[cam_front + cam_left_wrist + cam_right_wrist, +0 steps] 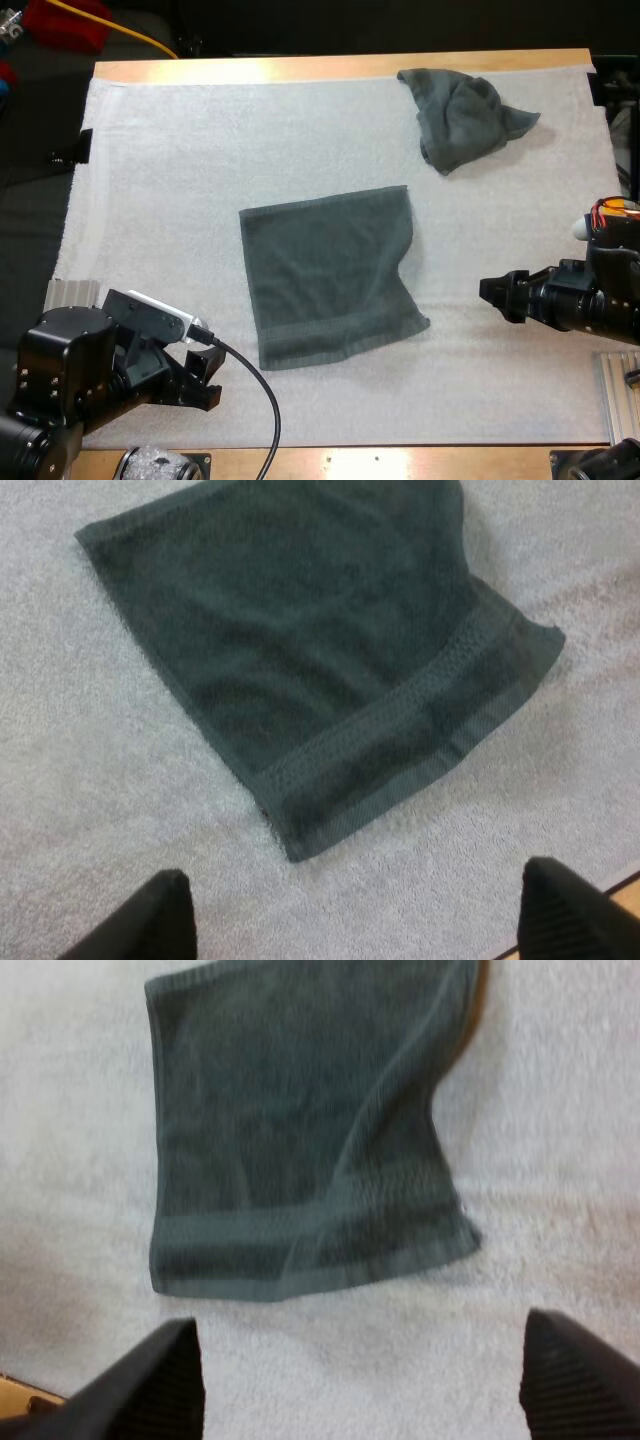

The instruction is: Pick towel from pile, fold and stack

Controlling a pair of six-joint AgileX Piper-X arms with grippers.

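A dark grey-green towel [328, 272] lies spread flat in the middle of the white mat [160, 180], roughly square, one side slightly rucked. A second towel [462, 115] sits crumpled at the far right of the mat. My left gripper [205, 380] hovers near the mat's front left, short of the flat towel's [310, 650] near corner, open with its fingers [150, 925] wide apart and nothing between them. My right gripper [497, 292] hovers to the right of the flat towel [300, 1140], open, fingers [570, 1380] clear of the cloth.
The wooden table edge [330, 68] runs along the far side of the mat, and another strip of wood [400, 462] borders the front. Bare mat surrounds the flat towel on all sides.
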